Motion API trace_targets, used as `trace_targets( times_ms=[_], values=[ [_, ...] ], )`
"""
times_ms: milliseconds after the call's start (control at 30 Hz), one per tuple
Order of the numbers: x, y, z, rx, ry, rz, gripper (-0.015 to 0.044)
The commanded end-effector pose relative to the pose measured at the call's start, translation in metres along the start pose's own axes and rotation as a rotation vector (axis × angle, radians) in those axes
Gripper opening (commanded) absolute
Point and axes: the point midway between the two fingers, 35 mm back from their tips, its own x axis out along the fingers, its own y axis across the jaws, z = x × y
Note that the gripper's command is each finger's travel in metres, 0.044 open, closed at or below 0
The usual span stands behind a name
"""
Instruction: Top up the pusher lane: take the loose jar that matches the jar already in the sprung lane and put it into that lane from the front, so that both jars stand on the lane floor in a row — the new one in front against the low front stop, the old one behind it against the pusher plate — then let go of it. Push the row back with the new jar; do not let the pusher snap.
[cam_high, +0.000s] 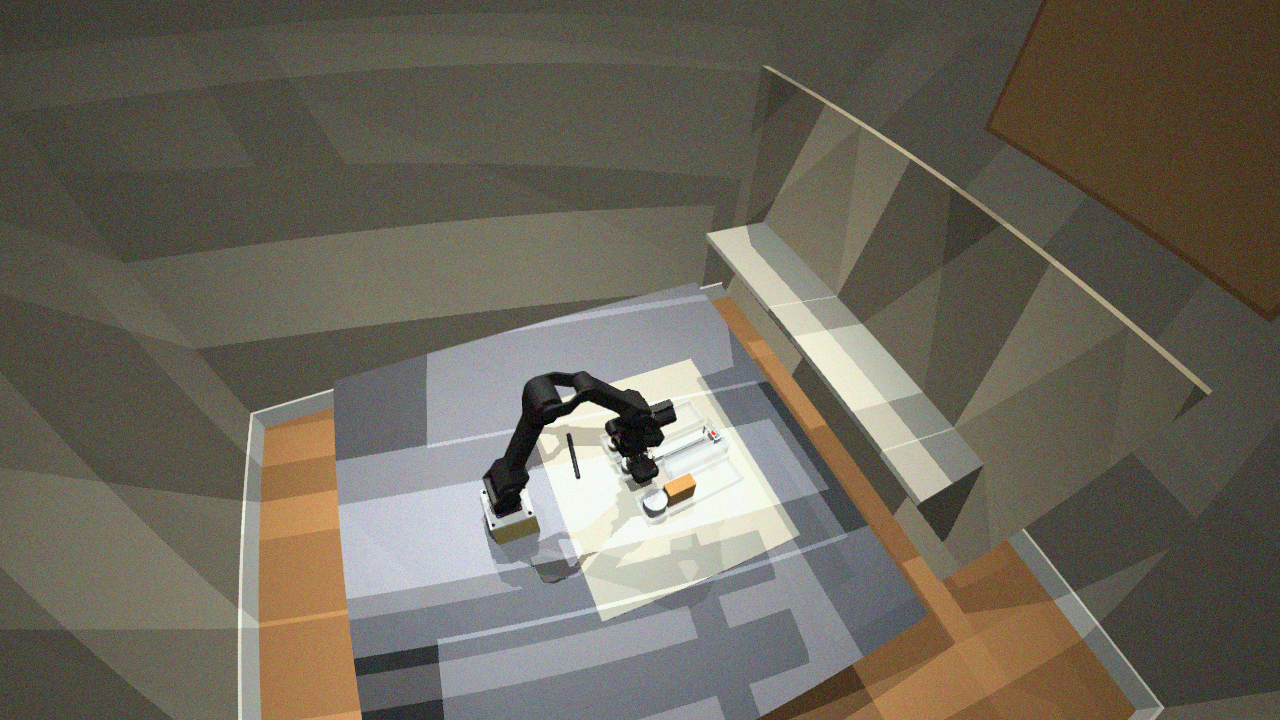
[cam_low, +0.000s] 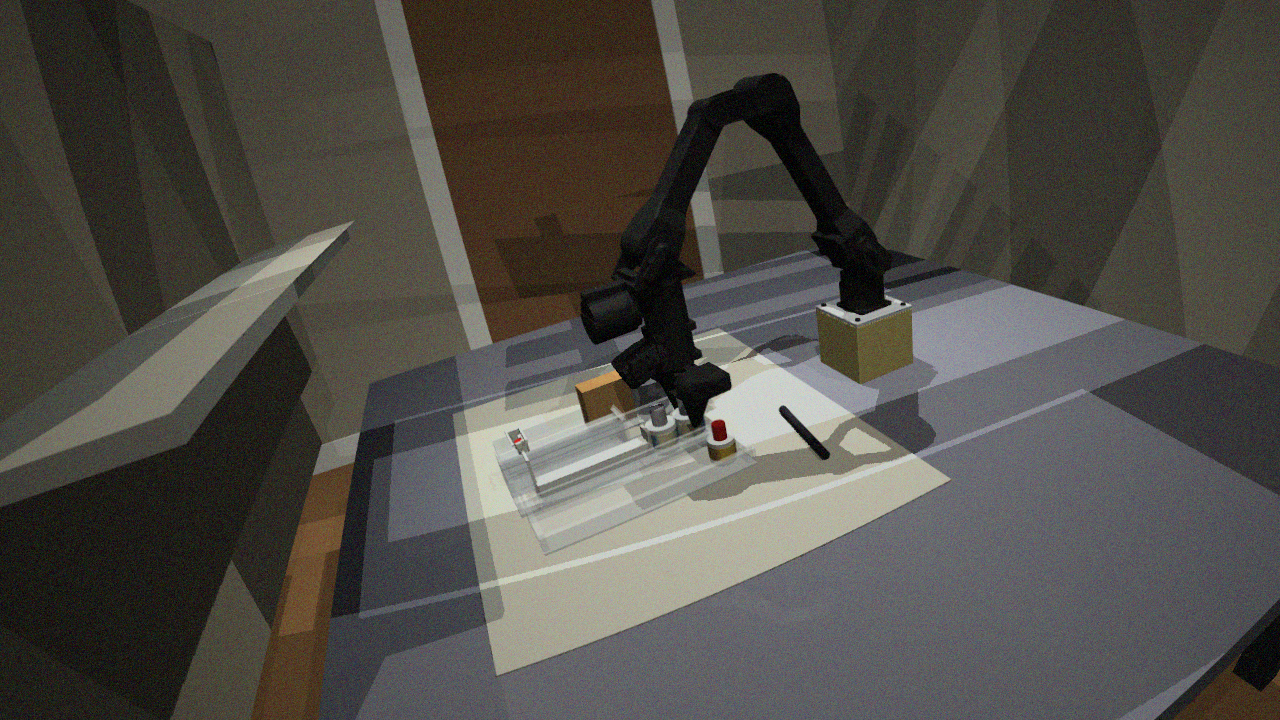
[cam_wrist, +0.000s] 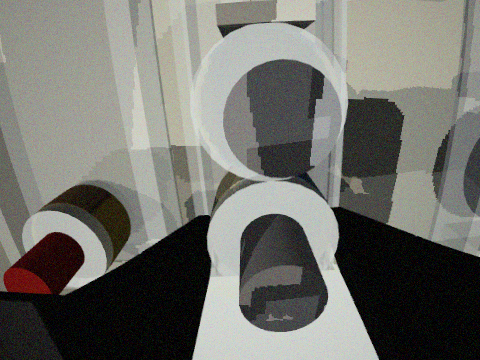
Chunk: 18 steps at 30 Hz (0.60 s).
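Note:
My gripper (cam_low: 691, 424) (cam_wrist: 270, 223) is shut on the loose jar (cam_wrist: 225, 250) with a white top and grey knob, holding it upright at the front of the sprung lane. The matching old jar (cam_wrist: 210, 100) (cam_low: 660, 433) stands in that lane just behind it, in line; the two tops look about level. A white pusher bar (cam_low: 590, 465) lies behind the old jar, inside the clear rack (cam_low: 617, 519). Whether the jars touch, whether the held jar's base rests on the floor, and the low front stop are hidden by the fingers and jars.
A red-knobbed jar (cam_low: 721, 445) (cam_wrist: 65, 250) stands in the side lane beside one finger. On the other side are an orange block (cam_high: 680, 488) (cam_low: 604, 396) and a dark-topped jar (cam_high: 655, 504). A black rod (cam_high: 573, 456) (cam_low: 803, 432) lies between rack and arm base.

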Motion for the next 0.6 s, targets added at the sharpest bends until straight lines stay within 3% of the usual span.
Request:
trace_targets(
  times_ms=[0,567],
  values=[
    [-0.0005,0.0,0.0057,0.004,-0.027,0.0,0.0],
    [-0.0004,0.0,0.0029,0.004,-0.027,0.0,0.0]
  ],
)
